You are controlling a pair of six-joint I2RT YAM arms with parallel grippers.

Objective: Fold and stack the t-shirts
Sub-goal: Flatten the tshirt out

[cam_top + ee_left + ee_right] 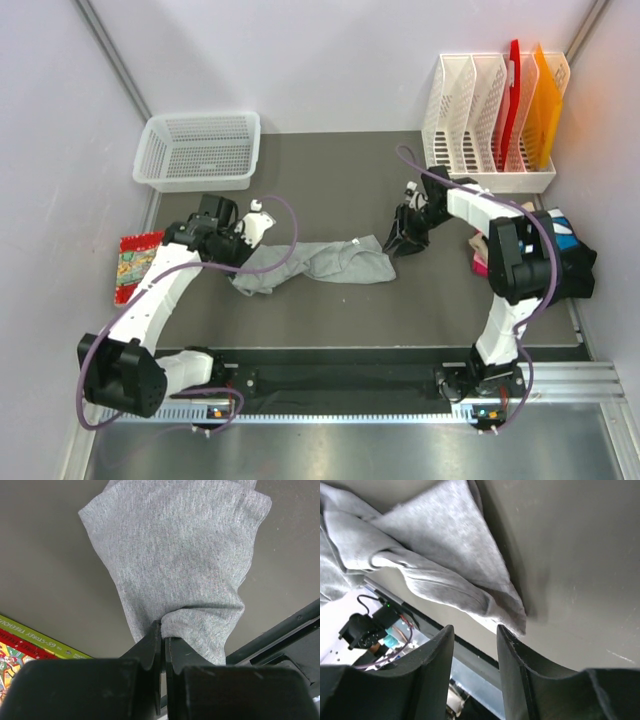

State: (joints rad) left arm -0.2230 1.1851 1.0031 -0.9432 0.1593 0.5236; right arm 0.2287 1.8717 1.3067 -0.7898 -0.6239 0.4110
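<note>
A light grey t-shirt (pixel 325 262) lies crumpled in a long band across the middle of the dark table. My left gripper (pixel 238 256) is shut on its left end; in the left wrist view the cloth (pixel 180 555) bunches out from between the closed fingertips of the left gripper (pixel 164 630). My right gripper (pixel 402 243) stands at the shirt's right end. In the right wrist view the right gripper (pixel 475 630) is open with nothing between its fingers, and a folded corner of the shirt (pixel 512 617) lies just beyond the fingertips. Other t-shirts (pixel 570 255), black, pink and blue-and-white, are piled at the right, partly hidden by the right arm.
A white mesh basket (pixel 200 150) stands at the back left. A white file rack (pixel 490 110) with red and orange folders stands at the back right. A red printed book (pixel 135 262) lies at the table's left edge, also in the left wrist view (pixel 30 645).
</note>
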